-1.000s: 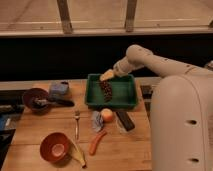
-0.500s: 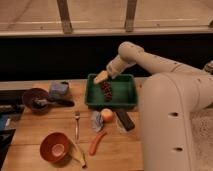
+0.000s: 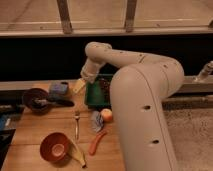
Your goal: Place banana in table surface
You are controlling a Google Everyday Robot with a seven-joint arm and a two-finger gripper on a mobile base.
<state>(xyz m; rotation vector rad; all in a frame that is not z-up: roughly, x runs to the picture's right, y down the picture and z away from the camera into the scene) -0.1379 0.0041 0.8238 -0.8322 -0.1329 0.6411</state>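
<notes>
banana (image 3: 77, 153) lies on desk (image 3: 30, 127) front, just beside bowl (image 3: 55, 146) | hand (image 3: 79, 86) wide, seemingly empty, well apart at tray (image 3: 91, 100) left edge | step: approach | next: reach forward, lower across banana's middle, clear of bowl
</notes>
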